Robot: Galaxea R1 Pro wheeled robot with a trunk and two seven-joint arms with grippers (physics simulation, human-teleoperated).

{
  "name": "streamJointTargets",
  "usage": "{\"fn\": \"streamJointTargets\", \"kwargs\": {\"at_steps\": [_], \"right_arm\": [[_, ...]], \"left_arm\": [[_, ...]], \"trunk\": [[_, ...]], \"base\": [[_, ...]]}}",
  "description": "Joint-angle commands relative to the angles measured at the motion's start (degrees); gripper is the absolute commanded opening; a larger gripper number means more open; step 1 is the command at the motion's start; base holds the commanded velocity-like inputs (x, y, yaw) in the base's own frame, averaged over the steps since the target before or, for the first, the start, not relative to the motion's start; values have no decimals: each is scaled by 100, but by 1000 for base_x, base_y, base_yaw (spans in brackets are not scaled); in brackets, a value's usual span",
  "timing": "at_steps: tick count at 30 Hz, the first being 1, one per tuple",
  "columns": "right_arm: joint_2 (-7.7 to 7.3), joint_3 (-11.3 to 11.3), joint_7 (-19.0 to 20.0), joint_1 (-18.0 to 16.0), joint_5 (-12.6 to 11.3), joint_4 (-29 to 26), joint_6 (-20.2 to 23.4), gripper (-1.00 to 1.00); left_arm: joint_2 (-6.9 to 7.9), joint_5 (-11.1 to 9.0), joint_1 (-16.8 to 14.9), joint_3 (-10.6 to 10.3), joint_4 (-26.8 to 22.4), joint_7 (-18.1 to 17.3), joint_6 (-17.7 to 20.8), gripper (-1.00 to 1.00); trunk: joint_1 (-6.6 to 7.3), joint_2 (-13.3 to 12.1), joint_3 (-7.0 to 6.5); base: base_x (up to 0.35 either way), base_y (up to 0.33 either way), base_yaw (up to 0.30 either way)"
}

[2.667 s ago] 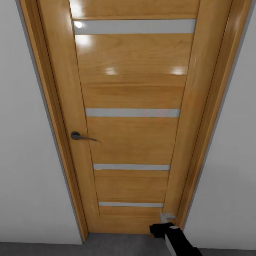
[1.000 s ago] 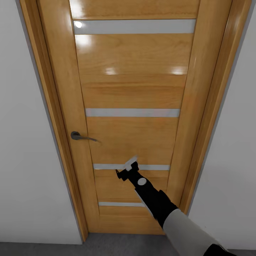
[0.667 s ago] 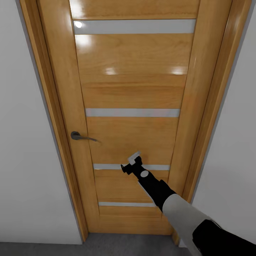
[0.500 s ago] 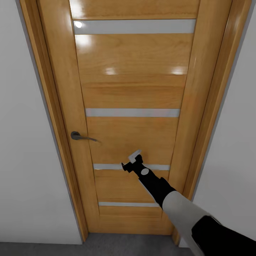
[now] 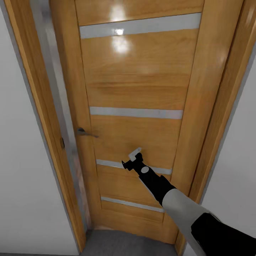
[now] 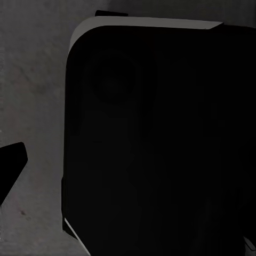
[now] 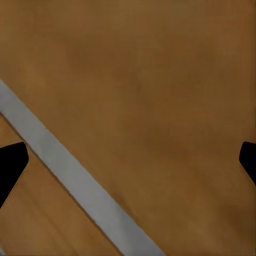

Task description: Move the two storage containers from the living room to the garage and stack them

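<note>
Orange wood fills the head view: the door [image 5: 138, 106] stands ajar (a gap shows at its handle [image 5: 85, 133] side), the right gripper [image 5: 132, 159] at its panel. Left wrist view: a dark robot part over grey floor [image 6: 32, 96]; that gripper's state I cannot tell. Right wrist view: fingertips [image 7: 10, 160] spread wide against wood. The containers are out of sight.

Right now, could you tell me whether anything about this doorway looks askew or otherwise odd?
Yes: the orange wooden door is not flush with its frame. A grey gap runs down the handle side, so the door stands ajar. The right hand is against the door's lower panel, jaws open. Nothing looks damaged.
</note>
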State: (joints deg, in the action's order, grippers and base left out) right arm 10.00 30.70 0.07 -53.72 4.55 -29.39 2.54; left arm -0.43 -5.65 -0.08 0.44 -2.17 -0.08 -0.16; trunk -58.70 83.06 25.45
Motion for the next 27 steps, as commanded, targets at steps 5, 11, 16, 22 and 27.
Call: {"fn": "streamJointTargets", "kwargs": {"at_steps": [5, 11, 16, 22, 27], "right_arm": [[0, 13, -16, -7, 72, -14, 34, 100], [0, 22, -38, -7, 73, -14, 86, 100], [0, 23, -107, -7, 73, -10, 97, 100], [0, 23, -237, -65, 73, 27, 123, 100], [0, 14, -438, -534, 40, 704, 81, 100]], "left_arm": [[-1, -59, -1, 0, -2, -1, -2, 100], [-1, -59, -1, 0, -2, -1, -2, 100], [-1, -59, -1, 0, -2, -1, -2, 100], [-8, -59, -1, 0, -2, -1, -2, 100], [-9, -59, -1, 0, -2, -1, -4, 100]], "trunk": [[-3, 2, 5], [-3, 2, 5], [-3, 2, 5], [-3, 2, 5], [-3, 2, 5]], "base": [[319, 0, 0], [309, 0, 0], [303, 0, 0], [302, 0, 0], [294, 0, 0]]}}
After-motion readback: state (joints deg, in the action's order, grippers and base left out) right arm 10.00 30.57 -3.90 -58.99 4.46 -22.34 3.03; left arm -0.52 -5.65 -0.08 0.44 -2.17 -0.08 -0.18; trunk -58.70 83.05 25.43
